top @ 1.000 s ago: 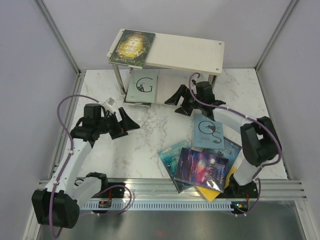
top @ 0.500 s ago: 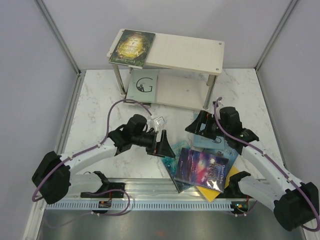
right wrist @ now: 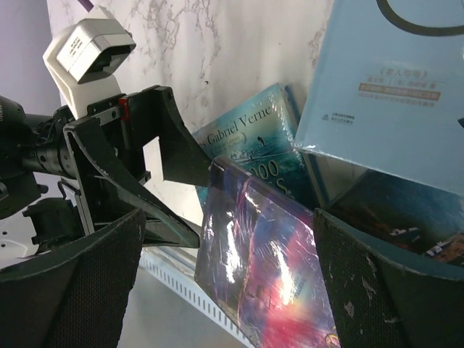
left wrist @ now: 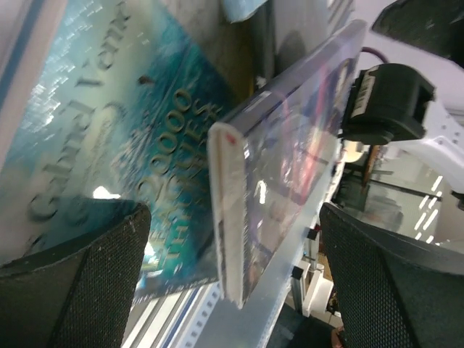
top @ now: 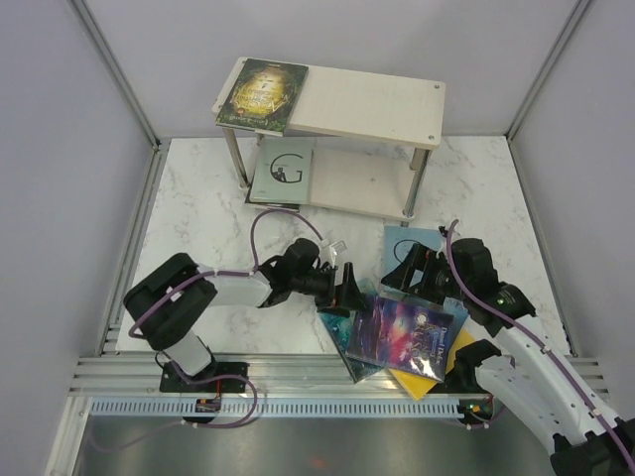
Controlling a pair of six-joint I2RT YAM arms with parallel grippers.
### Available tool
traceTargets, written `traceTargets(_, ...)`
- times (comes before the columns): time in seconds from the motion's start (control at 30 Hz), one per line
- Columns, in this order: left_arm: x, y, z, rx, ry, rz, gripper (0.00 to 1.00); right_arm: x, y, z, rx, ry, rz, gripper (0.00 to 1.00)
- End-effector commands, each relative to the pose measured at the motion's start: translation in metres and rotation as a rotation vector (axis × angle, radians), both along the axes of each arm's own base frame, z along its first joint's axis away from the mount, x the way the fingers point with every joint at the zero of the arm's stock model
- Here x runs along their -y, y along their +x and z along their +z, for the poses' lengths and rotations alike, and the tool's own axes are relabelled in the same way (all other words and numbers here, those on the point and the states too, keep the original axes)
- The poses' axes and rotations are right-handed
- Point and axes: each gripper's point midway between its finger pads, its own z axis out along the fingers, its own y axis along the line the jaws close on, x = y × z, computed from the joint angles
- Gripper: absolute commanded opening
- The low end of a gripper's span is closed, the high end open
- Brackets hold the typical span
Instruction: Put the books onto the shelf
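Note:
The shelf [top: 367, 104] stands at the back, a green-gold book [top: 263, 94] on its top board and a white swirl book [top: 283, 171] on the lower one. A pile of books lies front right: purple galaxy book [top: 402, 335] on top, teal book [top: 339, 327] under it, pale blue book [top: 405, 243] behind, yellow book [top: 422, 381] below. My left gripper [top: 349, 295] is open, its jaws straddling the galaxy book's raised left edge [left wrist: 232, 217] without touching. My right gripper [top: 412, 278] hangs open over the galaxy book [right wrist: 268, 268], holding nothing.
The two grippers face each other closely across the pile; the left gripper [right wrist: 145, 159] fills the left of the right wrist view. The metal rail [top: 337, 382] at the table's near edge runs just below the pile. Grey walls enclose the marble table [top: 198, 218].
Both arms swung in toward the front pile. The left gripper moved right to the galaxy book's edge, the right gripper drew back from the shelf over the pile. Both stayed open.

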Motion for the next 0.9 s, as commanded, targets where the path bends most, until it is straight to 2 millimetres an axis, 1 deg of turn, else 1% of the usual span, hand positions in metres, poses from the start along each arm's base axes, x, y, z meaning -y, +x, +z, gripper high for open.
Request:
traceTargets(0.0,0.028,0.001,0.021,0.033,-0.167,-0.024,0.99,0.008,-0.004,0.004,-0.008,-0.026,-0.029,0.98)
traceTargets(0.1,0.033,-0.011,0.014,-0.035,-0.209,-0.036,0.96,0.010,-0.007,0.004,-0.010,-0.027,-0.035,0.98)
traceTargets(0.13,0.038,-0.010,0.026,-0.001,-0.285,-0.044,0.95,0.011,-0.008,0.004,-0.010,-0.027,-0.035,0.98)
traceTargets(0.17,0.039,-0.015,0.030,-0.037,-0.309,-0.048,0.92,0.011,-0.009,0.003,-0.013,-0.031,-0.036,0.98)
traceTargets(0.2,0.036,-0.018,0.022,-0.062,-0.310,-0.047,0.90,0.011,-0.010,0.002,-0.014,-0.032,-0.035,0.98)
traceTargets(0.23,0.039,-0.017,0.035,-0.053,-0.373,-0.046,0.87,0.012,-0.010,0.002,-0.014,-0.033,-0.039,0.98)
traceTargets(0.27,0.038,-0.018,0.034,-0.061,-0.383,-0.051,0.78,0.013,-0.011,0.000,-0.020,-0.036,-0.040,0.98)
traceTargets(0.33,0.038,-0.020,0.034,-0.069,-0.403,-0.054,0.64,0.013,-0.012,0.000,-0.017,-0.037,-0.040,0.98)
traceTargets(0.37,0.038,-0.020,0.041,-0.061,-0.434,-0.058,0.52,0.014,-0.013,-0.001,-0.023,-0.039,-0.040,0.98)
traceTargets(0.4,0.038,-0.021,0.043,-0.057,-0.447,-0.059,0.45,0.014,-0.013,-0.001,-0.020,-0.040,-0.039,0.98)
traceTargets(0.43,0.038,-0.020,0.044,-0.059,-0.452,-0.059,0.32,0.014,-0.013,-0.001,-0.022,-0.040,-0.039,0.98)
traceTargets(0.47,0.039,-0.021,0.045,-0.064,-0.456,-0.067,0.11,0.014,-0.014,-0.001,-0.021,-0.040,-0.037,0.98)
traceTargets(0.5,0.040,-0.021,0.047,-0.062,-0.461,-0.071,0.05,0.014,-0.013,0.000,-0.020,-0.041,-0.038,0.98)
traceTargets(0.53,0.040,-0.021,0.049,-0.062,-0.465,-0.071,0.03,0.013,-0.014,0.001,-0.019,-0.039,-0.035,0.98)
traceTargets(0.63,0.038,-0.019,0.048,-0.056,-0.449,-0.063,0.02,0.013,-0.011,0.005,-0.012,-0.038,-0.037,0.98)
traceTargets(0.67,0.036,-0.017,0.052,-0.044,-0.451,-0.058,0.02,0.013,-0.010,0.009,-0.002,-0.037,-0.037,0.98)
traceTargets(0.7,0.032,-0.018,0.045,-0.065,-0.414,-0.048,0.02,0.013,-0.009,0.010,0.001,-0.038,-0.038,0.98)
traceTargets(0.73,0.029,-0.017,0.044,-0.056,-0.406,-0.043,0.02,0.013,-0.008,0.013,0.008,-0.037,-0.040,0.98)
traceTargets(0.77,0.021,-0.013,0.046,-0.050,-0.401,-0.017,0.02,0.012,-0.005,0.019,0.022,-0.033,-0.041,0.98)
traceTargets(0.8,0.015,-0.012,0.047,-0.048,-0.394,0.000,0.02,0.012,-0.004,0.020,0.022,-0.038,-0.041,0.98)
traceTargets(0.83,0.007,-0.003,0.047,-0.039,-0.391,0.045,0.02,0.012,-0.002,0.023,0.030,-0.037,-0.045,0.98)
traceTargets(0.87,-0.004,-0.003,0.053,-0.031,-0.395,0.070,0.02,0.011,0.001,0.029,0.038,-0.032,-0.043,0.98)
